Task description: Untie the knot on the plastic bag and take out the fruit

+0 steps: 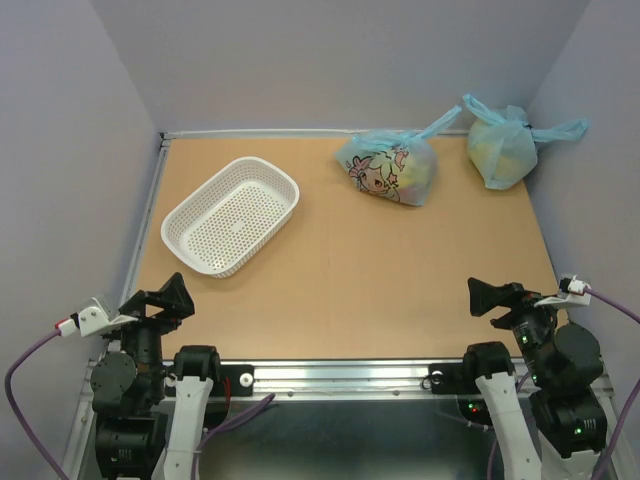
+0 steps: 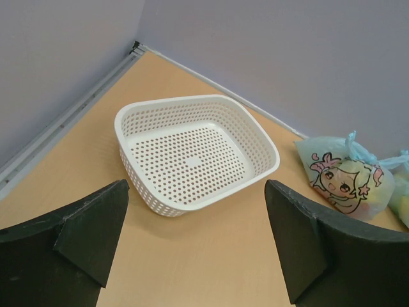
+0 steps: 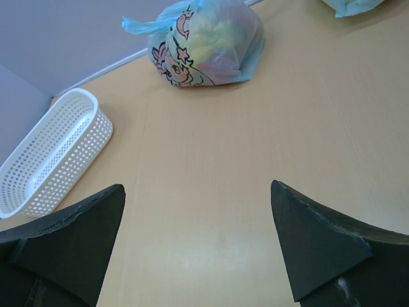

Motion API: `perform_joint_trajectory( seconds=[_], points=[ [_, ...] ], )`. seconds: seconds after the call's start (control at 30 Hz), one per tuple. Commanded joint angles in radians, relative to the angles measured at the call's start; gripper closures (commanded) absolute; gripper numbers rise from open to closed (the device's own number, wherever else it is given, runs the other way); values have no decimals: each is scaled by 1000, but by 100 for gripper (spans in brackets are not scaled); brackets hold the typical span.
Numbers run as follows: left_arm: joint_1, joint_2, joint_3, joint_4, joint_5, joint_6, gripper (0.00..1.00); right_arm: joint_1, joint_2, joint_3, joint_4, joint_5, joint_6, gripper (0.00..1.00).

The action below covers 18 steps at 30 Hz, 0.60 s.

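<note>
The cartoon-printed light blue plastic bag (image 1: 388, 167) lies at the back of the table, right of centre. It also shows in the left wrist view (image 2: 345, 182) and the right wrist view (image 3: 208, 43). Its knot (image 1: 406, 137) of twisted handle strips sits at its top, tied. The fruit shows only as yellow and reddish shapes through the plastic (image 3: 217, 38). My left gripper (image 1: 172, 297) is open and empty at the near left edge. My right gripper (image 1: 487, 297) is open and empty at the near right edge. Both are far from the bag.
A white perforated basket (image 1: 232, 215) stands at the back left, empty; it also shows in the left wrist view (image 2: 195, 153). A plain light blue tied bag (image 1: 503, 147) sits in the back right corner. Grey walls close in three sides.
</note>
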State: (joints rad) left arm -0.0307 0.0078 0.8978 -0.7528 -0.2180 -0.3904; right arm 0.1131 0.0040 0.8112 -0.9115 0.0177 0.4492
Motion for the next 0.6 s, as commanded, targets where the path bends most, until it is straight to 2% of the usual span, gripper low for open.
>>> perform_joint_trajectory(
  seconds=[0.0,0.3,0.43,0.57],
  points=[
    [5,-118,-2,41,0,-2,1,5,1,25,13,-12,-9,0],
    [5,-49,16,64,42,-2,1,7,65,34,89,-125,23,0],
    [5,-25,1,73,63,-25,1,7,194,31,115,-93,69,0],
    [5,-17,3,93,77,-11,1,7,423,34,151,-52,101,0]
  ],
)
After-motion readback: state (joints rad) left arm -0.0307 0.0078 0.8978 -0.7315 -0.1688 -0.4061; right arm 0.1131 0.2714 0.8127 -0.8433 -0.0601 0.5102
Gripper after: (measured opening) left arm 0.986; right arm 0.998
